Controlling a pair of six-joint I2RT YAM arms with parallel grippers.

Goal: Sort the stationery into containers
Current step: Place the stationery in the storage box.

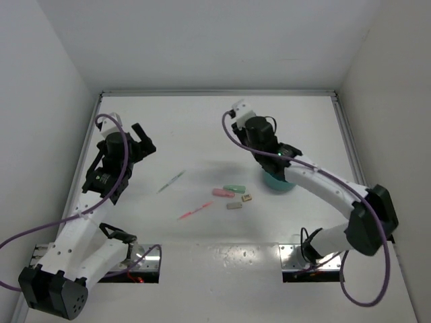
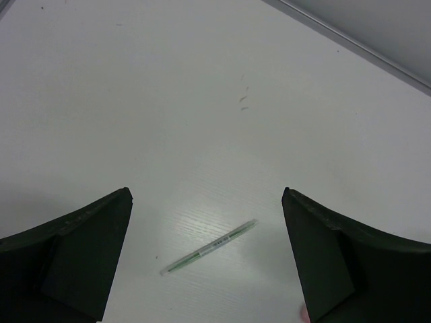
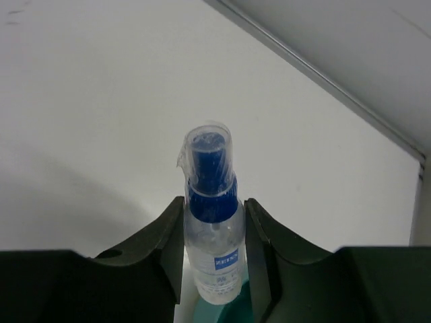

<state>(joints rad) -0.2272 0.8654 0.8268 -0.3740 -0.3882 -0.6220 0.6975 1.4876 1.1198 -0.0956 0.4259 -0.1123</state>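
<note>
looks like a robot lab test cell
white table [image 1: 202,128] boxed in by bare white walls [image 1: 202,40], left arm [image 1: 75,232] and right arm [image 1: 323,185] bolted at its edge, purple cables [image 1: 40,227] trailing

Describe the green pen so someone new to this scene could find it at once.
Look at the table's left half, near the left gripper. A thin green pen lies alone between that gripper and the short sticks. Unlike the pink pen nearby, it is pale green and farthest left.
</note>
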